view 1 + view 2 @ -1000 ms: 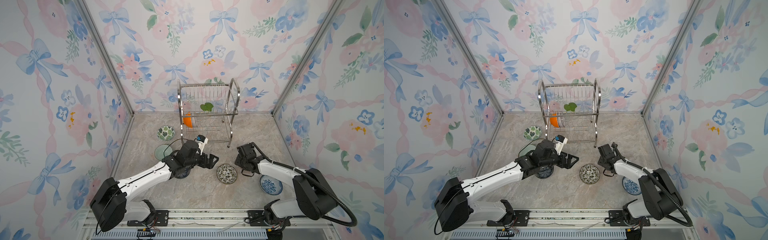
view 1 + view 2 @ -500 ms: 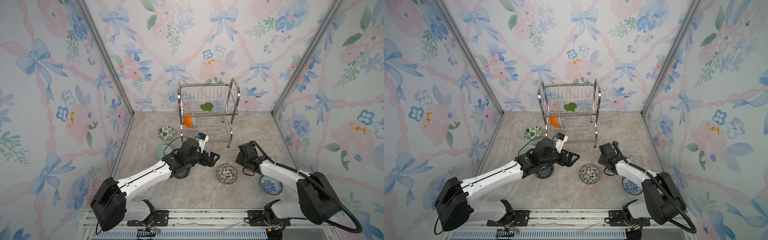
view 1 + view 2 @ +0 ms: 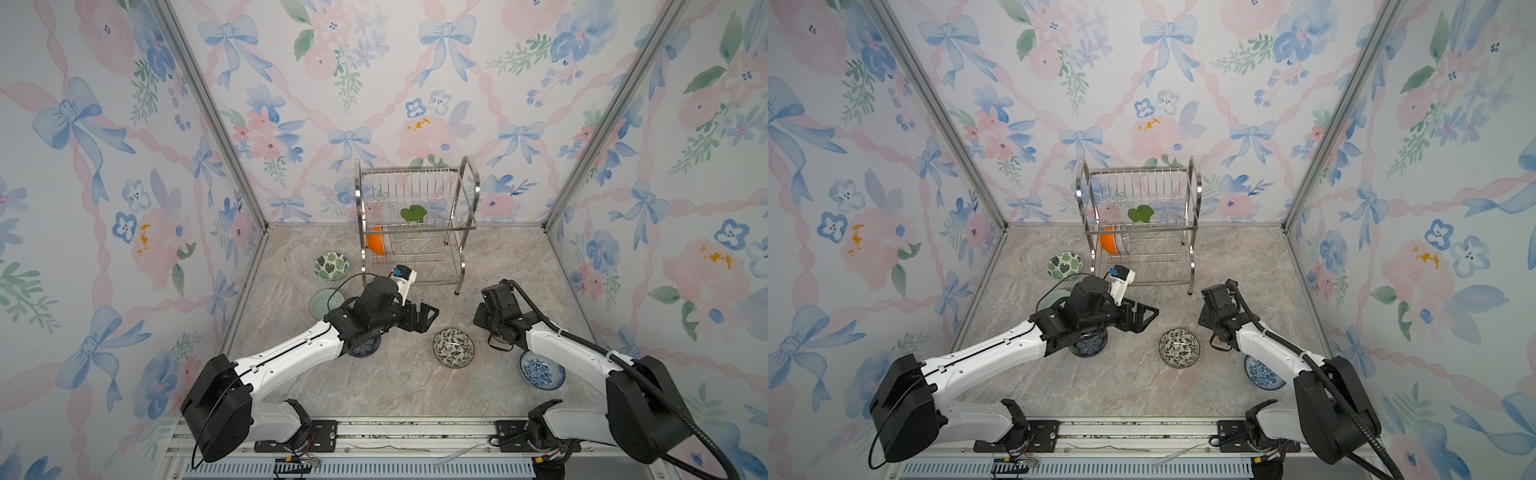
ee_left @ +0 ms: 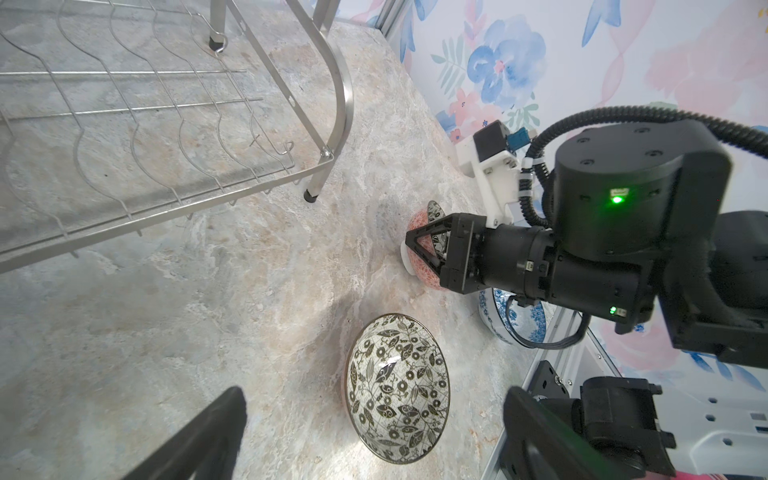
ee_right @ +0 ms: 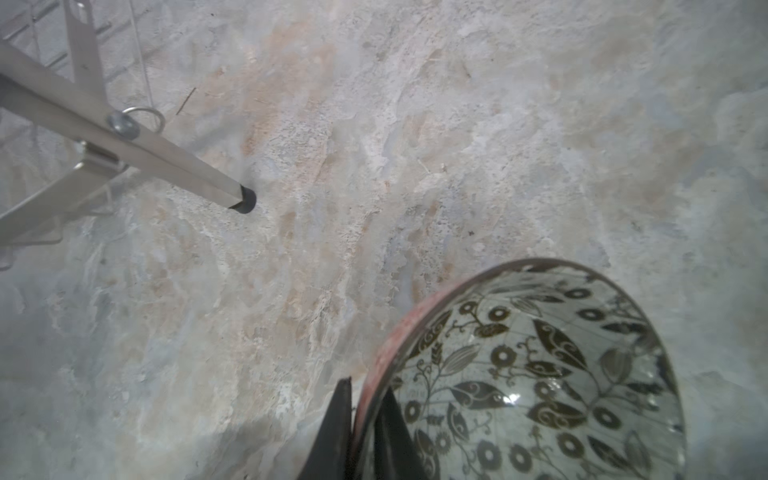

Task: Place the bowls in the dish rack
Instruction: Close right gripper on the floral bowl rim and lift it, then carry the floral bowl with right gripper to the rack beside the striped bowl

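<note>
far left on the table (image 3: 415, 386), near the wall, sits a green-patterned bowl (image 3: 331, 266); just nearer is a pale bowl (image 3: 322, 305), partly behind my left arm. a dark bowl (image 3: 368, 348) lies under that arm's wrist.

my left gripper (image 3: 428, 319) hovers above the table, fingers spread wide and released, grasping nothing. it is apart from every bowl.

the rack (image 3: 468, 195) stands at the far centre. an orange bowl (image 3: 375, 245) stands on edge at the left end of its lower tier. a leaf bowl (image 3: 413, 214) sits in the upper tier.

a black-and-white bowl (image 3: 453, 348) rests upright on the table, near centre, between my two arms.

my right gripper (image 5: 361, 386) is clenched on the rim of the held bowl (image 5: 540, 374), one finger inside and one outside. this bowl has the same black-and-white print inside and a red outside. it is tipped on edge, right of the rack's near right leg (image 5: 243, 199). i cannot tell whether it touches the table.

a blue-and-white bowl (image 3: 542, 370) lies near right, partly under my right arm.
</note>
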Motion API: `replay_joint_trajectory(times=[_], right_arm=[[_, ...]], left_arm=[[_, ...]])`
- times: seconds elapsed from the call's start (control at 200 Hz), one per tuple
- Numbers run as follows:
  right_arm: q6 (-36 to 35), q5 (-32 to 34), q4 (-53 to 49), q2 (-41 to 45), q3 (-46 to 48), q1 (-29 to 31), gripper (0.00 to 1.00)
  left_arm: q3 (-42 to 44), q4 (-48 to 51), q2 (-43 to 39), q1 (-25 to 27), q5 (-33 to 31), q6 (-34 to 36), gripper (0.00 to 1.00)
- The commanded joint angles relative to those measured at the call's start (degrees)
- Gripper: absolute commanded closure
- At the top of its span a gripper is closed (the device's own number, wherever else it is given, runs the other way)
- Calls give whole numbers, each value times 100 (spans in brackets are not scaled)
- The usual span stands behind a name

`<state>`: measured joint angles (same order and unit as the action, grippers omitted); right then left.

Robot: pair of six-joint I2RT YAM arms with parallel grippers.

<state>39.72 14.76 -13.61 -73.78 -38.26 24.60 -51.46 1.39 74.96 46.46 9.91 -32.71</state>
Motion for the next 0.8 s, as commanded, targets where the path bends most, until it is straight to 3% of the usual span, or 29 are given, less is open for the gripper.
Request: replay_joint_trajectory(times=[0.0,0.41,0.795], right_arm=[[-307,-326,-11,491,3,193,100],[-986,-1101,1354,1099,-375,904,100],[-958,-1669,3177,22,-805,974,100]], left_arm=[[-162,63,-119,-68,-130,164,2],[74,147,-604,-831,-34,-59,2],[104,71,-563,-1410,326,-297,2]])
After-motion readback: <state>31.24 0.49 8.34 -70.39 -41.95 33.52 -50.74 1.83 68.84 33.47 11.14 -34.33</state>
